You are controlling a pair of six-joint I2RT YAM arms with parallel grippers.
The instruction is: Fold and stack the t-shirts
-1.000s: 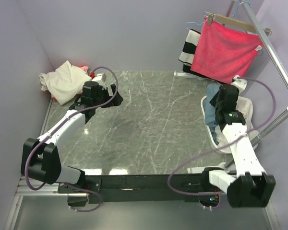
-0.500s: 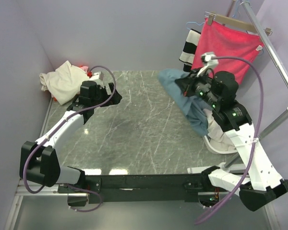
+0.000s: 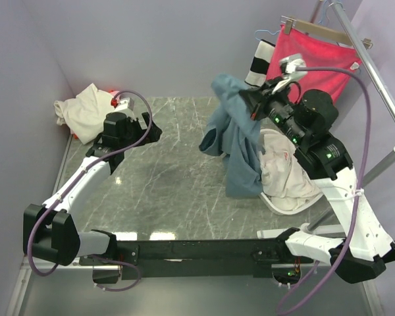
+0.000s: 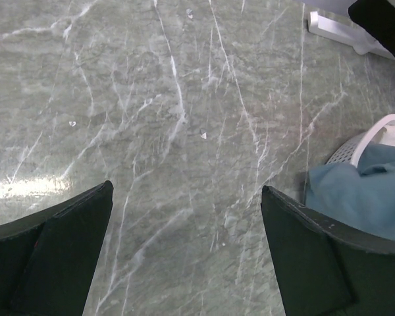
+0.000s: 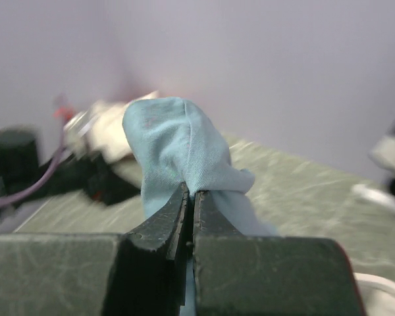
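My right gripper [image 3: 242, 100] is shut on a fold of the dusty blue-grey t-shirt [image 3: 236, 141]. The shirt hangs from it above the right half of the marble table [image 3: 171, 178], its lower end near the basket. In the right wrist view the jaws [image 5: 191, 195] pinch the blue cloth [image 5: 174, 138]. A white t-shirt with red print [image 3: 282, 172] lies heaped in the white basket [image 3: 284, 207]. A cream t-shirt [image 3: 84, 113] lies bunched at the back left with a bit of red cloth [image 3: 113, 103] beside it. My left gripper [image 3: 151, 129] stands open over bare table [image 4: 184, 191].
A bright pink-red towel [image 3: 311, 66] and a striped cloth [image 3: 257, 62] hang from a rack at the back right, with its metal pole [image 3: 378, 79] running down the right side. The left wrist view shows the basket rim [image 4: 372, 135] and the rack foot [image 4: 336, 31].
My right arm has lifted the blue-grey t-shirt out of the basket and swung it left over the table. The left arm has shifted slightly, still open.
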